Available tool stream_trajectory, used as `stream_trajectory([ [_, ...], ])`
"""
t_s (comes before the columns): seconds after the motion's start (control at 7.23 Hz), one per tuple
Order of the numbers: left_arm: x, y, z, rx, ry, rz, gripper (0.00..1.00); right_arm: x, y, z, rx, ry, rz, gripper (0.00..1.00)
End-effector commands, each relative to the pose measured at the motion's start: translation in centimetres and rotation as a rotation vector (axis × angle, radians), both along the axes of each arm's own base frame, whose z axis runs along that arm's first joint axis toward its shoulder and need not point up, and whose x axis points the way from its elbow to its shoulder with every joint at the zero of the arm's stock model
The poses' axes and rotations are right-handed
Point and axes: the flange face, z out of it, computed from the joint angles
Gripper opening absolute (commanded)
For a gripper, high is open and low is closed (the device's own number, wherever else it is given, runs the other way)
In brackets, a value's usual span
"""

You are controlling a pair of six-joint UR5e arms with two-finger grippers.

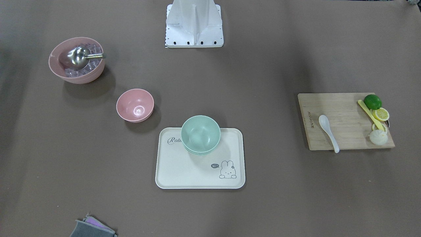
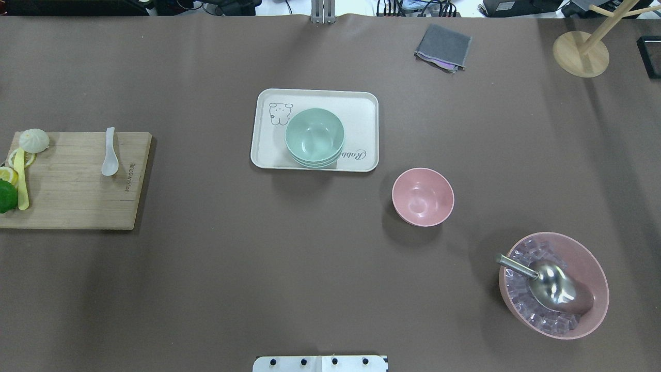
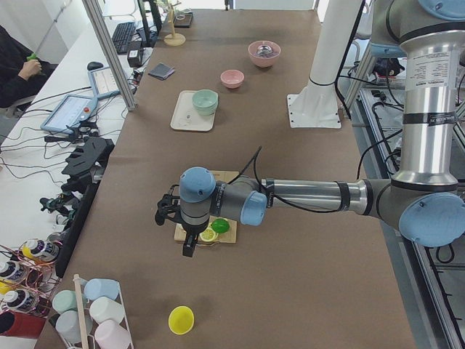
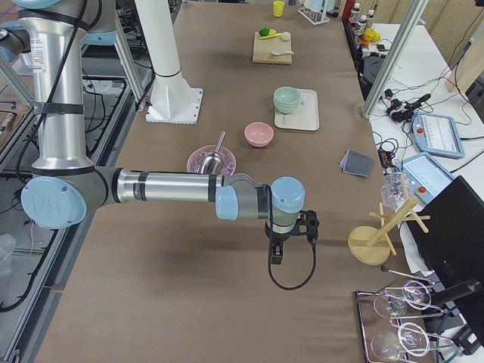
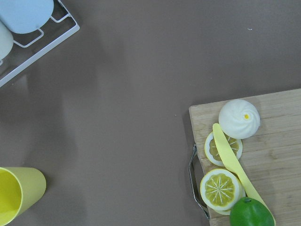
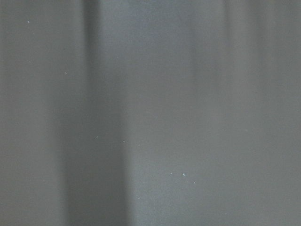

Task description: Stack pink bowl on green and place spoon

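A small pink bowl (image 2: pixel 423 197) stands empty on the brown table, right of a cream tray (image 2: pixel 361 103). A stack of green bowls (image 2: pixel 314 137) sits on that tray. A white spoon (image 2: pixel 110 152) lies on a wooden cutting board (image 2: pixel 72 191) at the left. My left gripper (image 3: pixel 187 246) shows only in the exterior left view, hanging above the board's near end. My right gripper (image 4: pixel 276 253) shows only in the exterior right view, over bare table far from the bowls. I cannot tell whether either is open or shut.
A large pink bowl (image 2: pixel 553 284) holds ice cubes and a metal scoop. A lime, lemon slices, a yellow knife and a bun (image 5: pixel 239 118) lie on the board. A grey cloth (image 2: pixel 443 47) and wooden stand (image 2: pixel 580 53) sit far back. A yellow cup (image 5: pixel 14 195) stands near a cup rack.
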Motion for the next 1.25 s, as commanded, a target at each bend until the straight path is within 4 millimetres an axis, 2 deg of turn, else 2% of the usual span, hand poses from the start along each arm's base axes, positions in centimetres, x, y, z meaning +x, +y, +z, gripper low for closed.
stream_trajectory([
  [0.0,-0.8,0.1,-0.2,0.006,0.001,-0.014,0.98,0.0,0.1,0.8,-0.02,0.003,0.006,1.0],
  [0.14,-0.8,-0.1,-0.8,0.017,0.002,-0.015,0.98,0.0,0.3,1.2,-0.023,-0.003,0.005,1.0],
  [0.42,-0.7,0.0,-0.6,0.013,0.004,-0.014,0.98,0.0,0.8,2.1,-0.03,-0.004,-0.003,1.0],
  [1.11,-0.7,-0.4,-1.4,0.028,0.001,-0.015,0.98,0.1,1.2,2.2,-0.03,-0.002,-0.002,1.0],
])
